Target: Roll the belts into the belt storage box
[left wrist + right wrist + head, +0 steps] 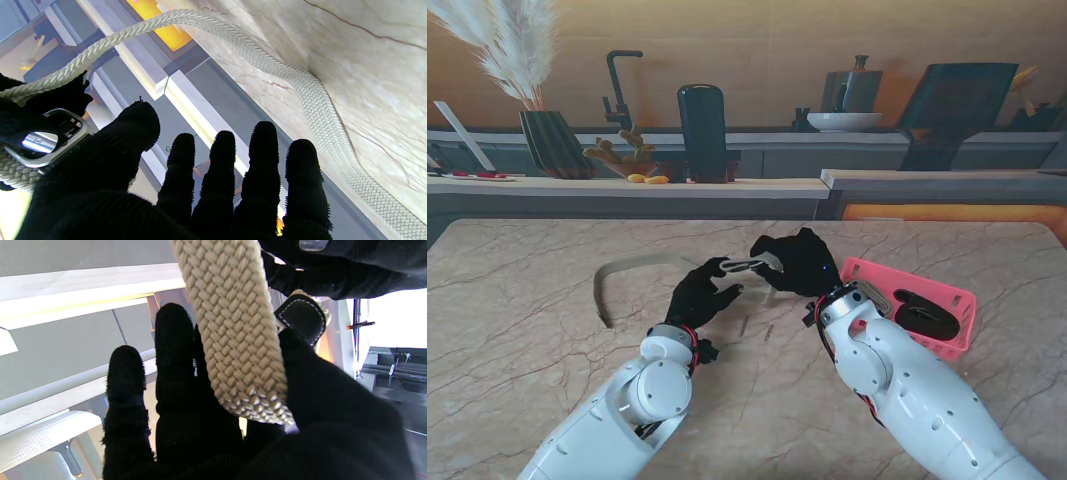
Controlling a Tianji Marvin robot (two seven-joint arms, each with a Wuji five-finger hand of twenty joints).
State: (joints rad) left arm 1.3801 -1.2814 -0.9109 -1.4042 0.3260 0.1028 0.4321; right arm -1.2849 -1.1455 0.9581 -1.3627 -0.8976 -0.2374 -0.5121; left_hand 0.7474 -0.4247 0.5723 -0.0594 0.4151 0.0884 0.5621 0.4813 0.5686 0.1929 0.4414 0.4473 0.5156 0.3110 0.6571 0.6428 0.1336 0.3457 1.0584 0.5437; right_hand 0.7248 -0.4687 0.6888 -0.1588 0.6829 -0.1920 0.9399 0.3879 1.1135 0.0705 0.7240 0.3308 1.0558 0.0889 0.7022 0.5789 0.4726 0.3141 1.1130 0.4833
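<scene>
A beige braided belt curves over the marble table from my left to both hands, its end lifted off the top. My right hand is shut on that end; the belt lies across its palm under the thumb, beside a black leather tab. My left hand has its four fingers spread, with the thumb against the silver buckle. The rest of the belt trails flat on the table. The pink storage box sits to the right with a dark rolled belt in it.
Two small thin items lie on the table between my forearms. Beyond the table's far edge runs a counter with a ribbed vase, a black cylinder and a white bowl.
</scene>
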